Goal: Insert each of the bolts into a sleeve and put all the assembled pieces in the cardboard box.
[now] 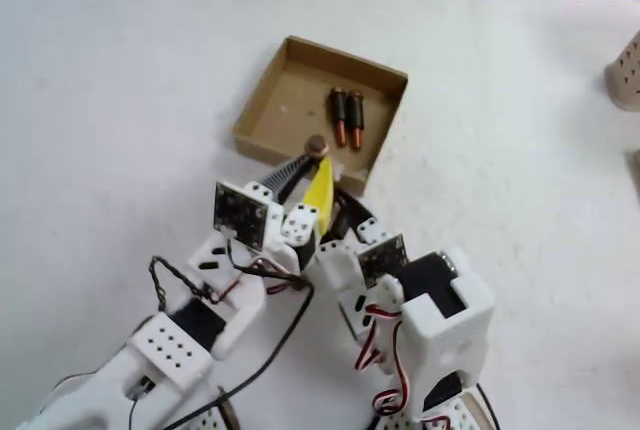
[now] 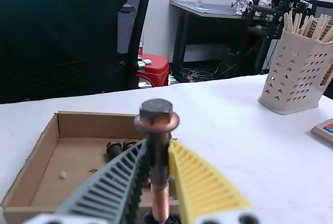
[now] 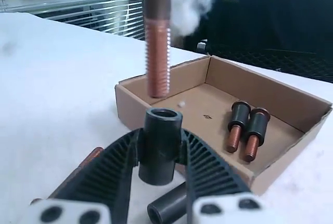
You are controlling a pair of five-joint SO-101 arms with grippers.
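Right wrist view, right hand point(image 3: 159, 143) gripping upright sleeve point(image 3: 160, 156), left hand point(image 2: 157, 150) holding bolt point(image 3: 157, 52) just above it

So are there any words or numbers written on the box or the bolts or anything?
None can be read. The cardboard box is plain, and the bolt and sleeve bear no marks that show. The flat coloured thing is too cut off to tell.

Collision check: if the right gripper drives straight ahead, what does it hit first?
Probably the near wall of the brown cardboard box; the copper threaded bolt hangs above that line, depth unclear.
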